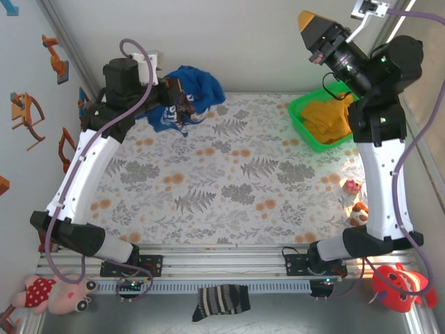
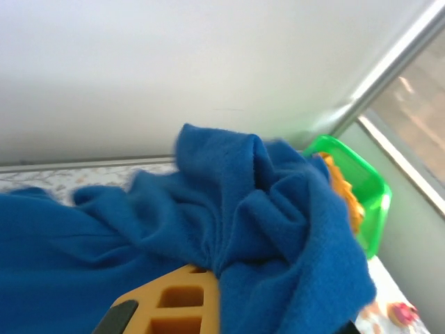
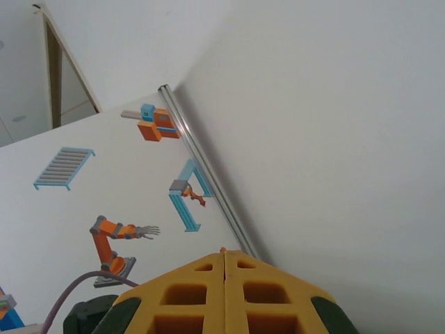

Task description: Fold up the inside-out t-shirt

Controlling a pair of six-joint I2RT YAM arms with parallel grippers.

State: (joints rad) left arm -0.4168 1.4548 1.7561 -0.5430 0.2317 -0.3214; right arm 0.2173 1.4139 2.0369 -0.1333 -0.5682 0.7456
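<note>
The inside-out t-shirt (image 1: 201, 85) is a royal-blue bundle at the far left of the table, against the back wall. White lettering shows on its lower part. My left gripper (image 1: 182, 111) is shut on a bunch of its cloth. In the left wrist view the blue t-shirt (image 2: 264, 229) gathers into folds at my left gripper (image 2: 217, 273) and drapes over one finger, hiding it. My right gripper (image 1: 306, 21) is raised high above the back right corner, shut and holding nothing. In the right wrist view my right gripper (image 3: 224, 255) points up at the wall with its yellow pads pressed together.
A green bin (image 1: 304, 124) with a yellow-orange garment (image 1: 328, 120) stands at the back right; the green bin (image 2: 370, 209) lies well to the right of the shirt. Small toys (image 1: 355, 202) sit at the table's right edge. A striped sock (image 1: 221, 302) and plush toys (image 1: 55, 292) lie below the front rail.
</note>
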